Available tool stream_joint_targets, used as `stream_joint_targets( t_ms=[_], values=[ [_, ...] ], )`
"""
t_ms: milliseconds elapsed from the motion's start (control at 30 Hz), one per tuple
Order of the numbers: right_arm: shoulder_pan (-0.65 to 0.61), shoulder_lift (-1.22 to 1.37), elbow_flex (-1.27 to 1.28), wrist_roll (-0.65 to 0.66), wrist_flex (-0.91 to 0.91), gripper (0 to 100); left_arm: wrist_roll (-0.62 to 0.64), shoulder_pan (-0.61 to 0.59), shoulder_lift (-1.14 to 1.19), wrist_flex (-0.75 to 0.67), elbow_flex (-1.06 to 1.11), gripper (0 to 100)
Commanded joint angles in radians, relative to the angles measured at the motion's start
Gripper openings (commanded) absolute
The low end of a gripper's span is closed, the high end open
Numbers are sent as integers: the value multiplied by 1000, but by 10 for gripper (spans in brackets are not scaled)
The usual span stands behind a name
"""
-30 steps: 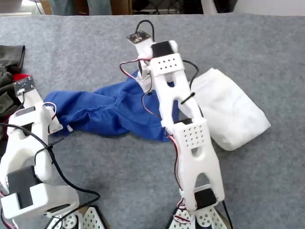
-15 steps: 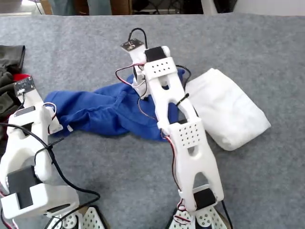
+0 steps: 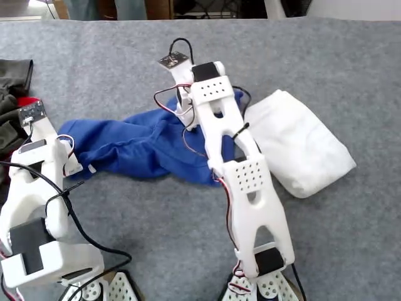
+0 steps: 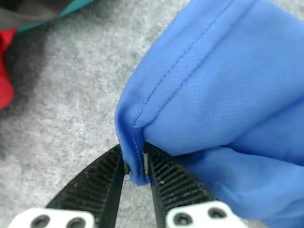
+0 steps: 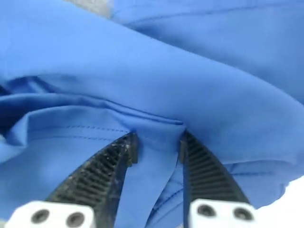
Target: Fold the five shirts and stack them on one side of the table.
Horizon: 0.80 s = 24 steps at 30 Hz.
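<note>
A crumpled blue shirt (image 3: 138, 147) lies across the middle of the grey table. My left gripper (image 3: 70, 160) is at the shirt's left end. In the left wrist view it (image 4: 135, 166) is shut on the blue shirt's (image 4: 213, 95) stitched hem. My right gripper (image 3: 183, 111) is down on the shirt's far right part. In the right wrist view it (image 5: 156, 142) is open, its black fingers apart and a fold of the blue shirt (image 5: 166, 71) bunched between them. A folded white shirt (image 3: 304, 147) lies to the right of the right arm.
A pile of dark clothes (image 3: 12, 81) with a red piece sits at the table's left edge, close to my left arm; the red piece (image 4: 4, 71) is beside the shirt's hem. Bare grey table (image 3: 351, 238) extends along the front right and across the back.
My right arm has swung a little to the left over the blue shirt, then held still. The left arm and the shirt's left end have not moved.
</note>
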Motion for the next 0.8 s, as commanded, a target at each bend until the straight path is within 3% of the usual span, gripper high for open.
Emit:
stream_joint_targets(
  t_ms=[0, 67, 367, 767],
  values=[
    [18, -2, -59, 6, -12, 92, 12, -12, 2, 8, -42, 29],
    [18, -2, -61, 6, -12, 45, 12, -12, 2, 8, -42, 29],
    [25, -5, -70, 5, -11, 57, 11, -12, 2, 8, -42, 29],
    [55, -45, -312, -37, 89, 17, 11, -12, -23, 32, -44, 29]
  ],
)
